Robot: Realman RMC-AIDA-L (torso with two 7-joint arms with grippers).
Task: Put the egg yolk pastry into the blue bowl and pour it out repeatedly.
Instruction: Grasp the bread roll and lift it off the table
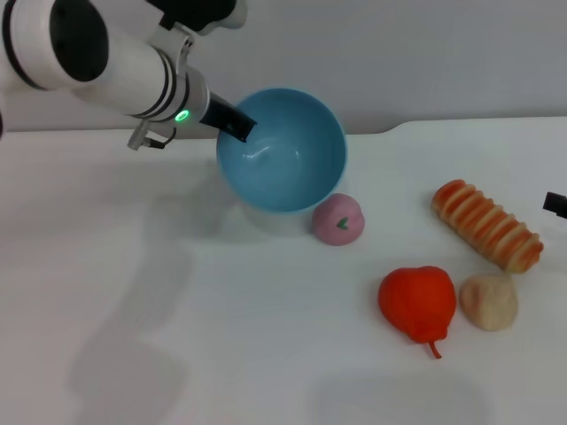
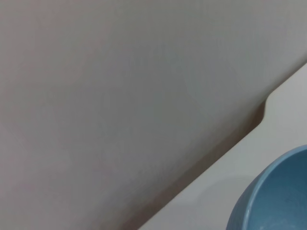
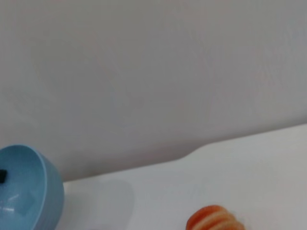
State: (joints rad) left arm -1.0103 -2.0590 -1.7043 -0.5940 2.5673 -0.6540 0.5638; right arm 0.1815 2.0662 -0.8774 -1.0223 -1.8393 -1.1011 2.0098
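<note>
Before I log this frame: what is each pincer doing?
Left pincer: shut on the bowl rim, bowl tilted.
Right pincer: at the table's right edge; cannot be told.

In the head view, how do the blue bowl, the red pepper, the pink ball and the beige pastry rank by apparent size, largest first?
1. Round light-blue plastic bowl, tilted, clearly largest.
2. Red pepper-shaped toy.
3. Pale beige egg yolk pastry and pink ball with a green mark: these look about alike, so I do not rank them.
</note>
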